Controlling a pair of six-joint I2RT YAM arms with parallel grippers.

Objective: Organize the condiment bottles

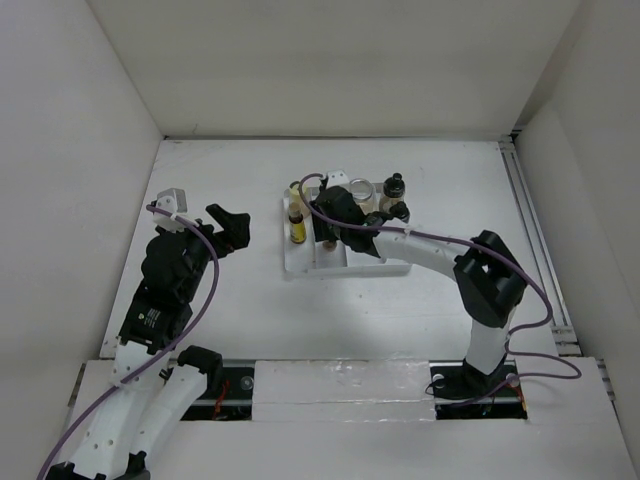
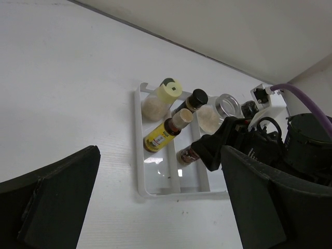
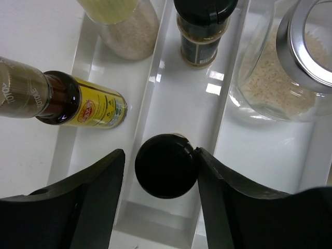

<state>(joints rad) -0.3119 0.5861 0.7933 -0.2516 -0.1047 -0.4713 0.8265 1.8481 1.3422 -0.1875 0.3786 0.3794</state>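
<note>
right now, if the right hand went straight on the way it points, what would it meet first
The black-capped bottle standing between the fingers of the right hand in the tray's middle slot, though the fingertips may reach the tray first; depth is unclear.

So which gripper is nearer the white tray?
Right. The right gripper is above the tray, straddling a black-capped bottle in its middle slot; the left gripper hangs off to the tray's left.
</note>
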